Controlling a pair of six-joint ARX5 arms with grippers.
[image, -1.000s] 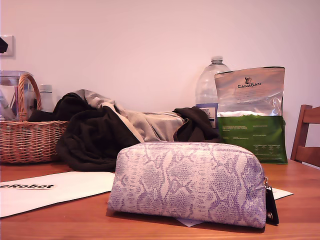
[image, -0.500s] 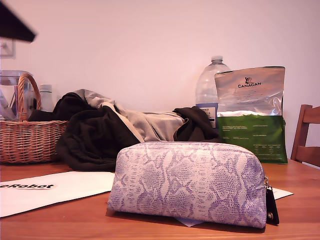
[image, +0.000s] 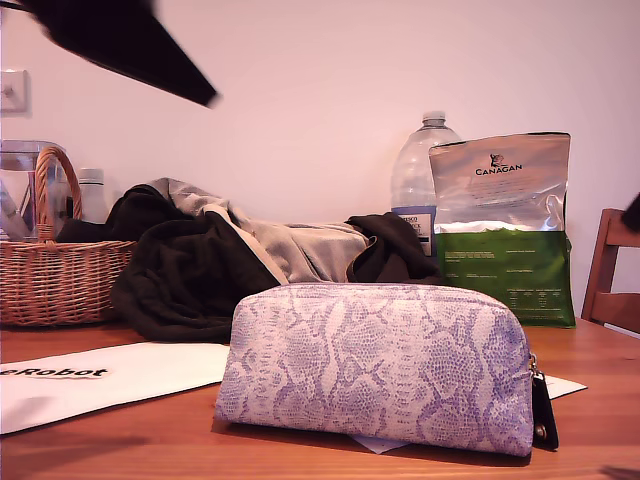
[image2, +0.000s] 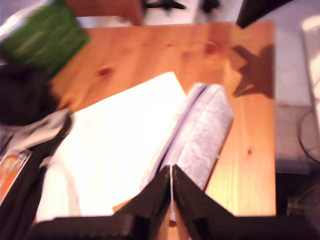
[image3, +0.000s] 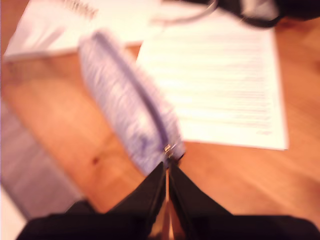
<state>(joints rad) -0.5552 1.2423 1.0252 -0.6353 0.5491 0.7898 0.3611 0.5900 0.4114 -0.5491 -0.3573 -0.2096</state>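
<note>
Jaws pressed together and empty on our first gripper (image2: 171, 186) and our second gripper (image3: 167, 176); both hang above the snakeskin pouch (image: 375, 365), which stands zip-up on the table (image: 600, 360), lower centre of the exterior view, its zip reachable from above.

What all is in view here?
Snakeskin-print zip pouch: one, lilac, front of wooden table.
Paper sheets: two, white, under and beside the pouch.
Heap of clothes: one, black and beige, behind pouch.
Wicker basket: one, brown, exterior view's left.
Plastic water bottle: one, clear, behind clothes.
Pet-food bag: one, silver-green, exterior view's right.
Wooden chair: one, brown, exterior view's right edge.
My first pincer: one, black, shut, above pouch.
My second pincer: one, black, shut, near pouch's zip pull.
</note>
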